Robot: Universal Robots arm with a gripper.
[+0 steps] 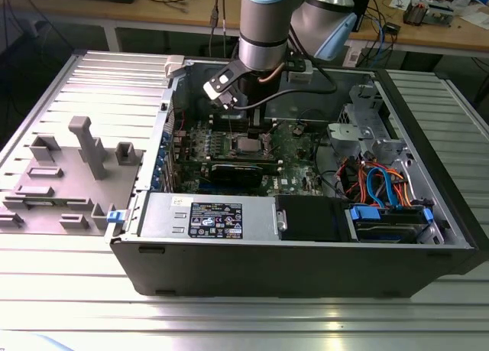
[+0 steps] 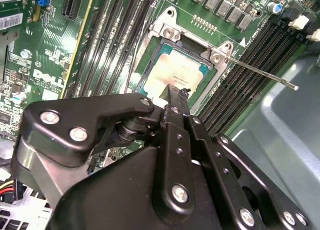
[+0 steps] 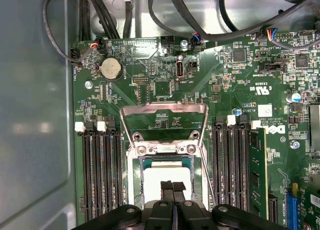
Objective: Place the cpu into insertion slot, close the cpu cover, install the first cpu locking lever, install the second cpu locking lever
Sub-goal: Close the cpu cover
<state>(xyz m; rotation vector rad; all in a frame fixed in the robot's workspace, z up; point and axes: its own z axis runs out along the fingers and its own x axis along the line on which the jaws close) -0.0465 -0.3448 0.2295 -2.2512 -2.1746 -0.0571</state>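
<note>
The cpu (image 3: pixel 165 171) lies flat in the insertion slot (image 3: pixel 134 176) on the green motherboard, its silvery top showing in both wrist views (image 2: pixel 176 70). My gripper (image 3: pixel 172 186) hovers just over the chip's near edge, fingers pressed together with nothing between them. The cpu cover (image 3: pixel 164 108) is swung open away from the slot, hinged at two screws. One thin locking lever (image 2: pixel 260 72) sticks out unlatched past the socket; another lever (image 3: pixel 209 182) runs along the slot's side. In the exterior view my gripper (image 1: pixel 254 121) hangs above the socket (image 1: pixel 248 145) inside the open computer case.
Memory slots (image 3: pixel 100 175) flank the socket on both sides. A coin battery (image 3: pixel 110 68) and cables (image 3: pixel 100 9) lie beyond the cover. A black card (image 1: pixel 243 170), power supply (image 1: pixel 206 216) and drive bay wiring (image 1: pixel 382 186) fill the case; a grey fixture (image 1: pixel 84 167) stands at the exterior view's left.
</note>
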